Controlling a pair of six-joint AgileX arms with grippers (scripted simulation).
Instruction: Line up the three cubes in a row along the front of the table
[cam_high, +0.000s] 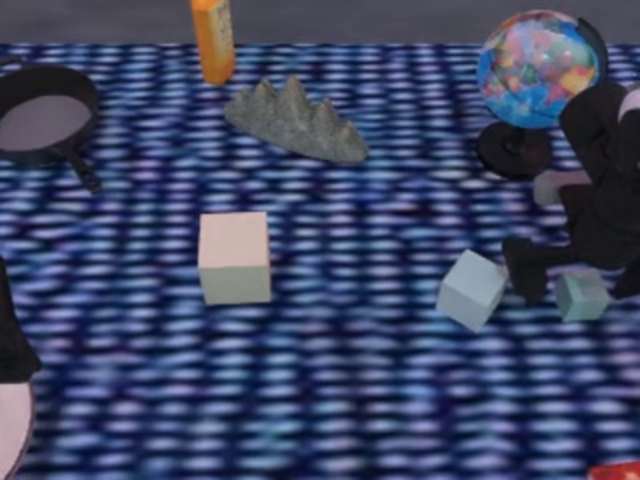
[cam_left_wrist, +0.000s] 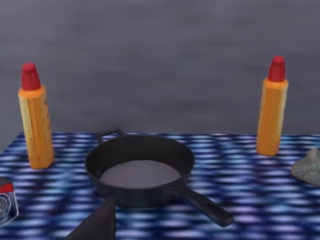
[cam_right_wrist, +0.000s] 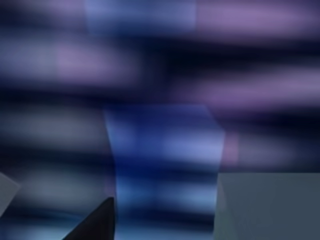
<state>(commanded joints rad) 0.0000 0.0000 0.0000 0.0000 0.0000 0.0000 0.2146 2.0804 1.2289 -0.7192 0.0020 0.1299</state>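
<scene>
Blue woven-pattern table (cam_high: 330, 400) was seen from above, with clutter along the back: pan (cam_high: 45, 120), orange bottle (cam_high: 212, 38), grey rock (cam_high: 295, 120), globe (cam_high: 538, 68). Large cream-pink cube (cam_high: 235, 258) sat mid-table; medium grey-lavender cube (cam_high: 471, 290) lay tilted at right, small teal cube (cam_high: 582, 295) just beside it. Right gripper (cam_high: 575, 275) was lowered over the small cube, fingers apparently spread astride it, not clamped; grasp step judged in hand. Closing, then carrying frontward, would be called for next. Left gripper (cam_high: 12, 350) was parked at left edge, finger state impossible to tell. Right wrist view was mostly blur.
</scene>
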